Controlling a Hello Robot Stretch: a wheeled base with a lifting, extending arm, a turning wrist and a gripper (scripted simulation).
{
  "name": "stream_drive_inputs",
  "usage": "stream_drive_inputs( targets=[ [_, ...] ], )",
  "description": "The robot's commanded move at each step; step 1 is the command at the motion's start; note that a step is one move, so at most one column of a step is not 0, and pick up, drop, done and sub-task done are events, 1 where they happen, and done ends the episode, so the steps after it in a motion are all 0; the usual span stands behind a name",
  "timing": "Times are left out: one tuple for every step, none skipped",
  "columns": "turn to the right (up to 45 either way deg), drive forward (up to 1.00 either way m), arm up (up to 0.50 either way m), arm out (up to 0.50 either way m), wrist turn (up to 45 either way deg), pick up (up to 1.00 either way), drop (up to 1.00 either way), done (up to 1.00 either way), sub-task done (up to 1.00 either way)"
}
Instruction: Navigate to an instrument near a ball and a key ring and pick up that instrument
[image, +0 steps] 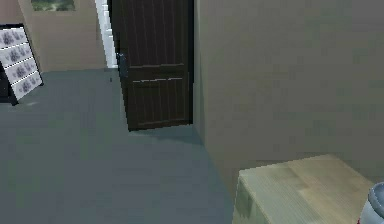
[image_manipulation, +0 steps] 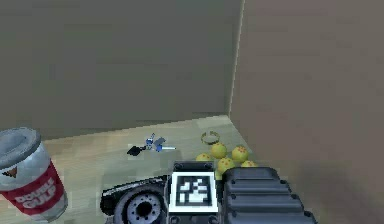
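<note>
**End effector low over the desk, beside the balls**

In the arm side view we see the end effector (image_manipulation: 135, 200) at the bottom edge, a dark body left of a white marker (image_manipulation: 192, 192), with the ridged arm (image_manipulation: 262, 195) to the marker's right. Its far end is not clear to us, so we cannot tell how its fingers stand or whether it holds anything.

The wooden desk (image_manipulation: 90, 150) stands in a wall corner. A cluster of yellow balls (image_manipulation: 225, 158) lies just beyond the marker, a small bluish thing (image_manipulation: 152, 143) lies near them to the left, and a red-and-white can (image_manipulation: 30, 175) stands at the far left. We cannot tell which thing is the instrument.

The forward view shows a dark door (image: 155, 60) and the desk's corner (image: 300, 185).
</note>
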Motion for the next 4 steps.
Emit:
stream_drive_inputs(
  targets=[
    [0.0,0.00,0.00,0.00,45.0,0.00,0.00,0.00,0.00],
    [0.0,0.00,0.00,0.00,45.0,0.00,0.00,0.00,0.00],
    [0.0,0.00,0.00,0.00,45.0,0.00,0.00,0.00,0.00],
    [0.0,0.00,0.00,0.00,18.0,0.00,0.00,0.00,0.00]
  ],
)
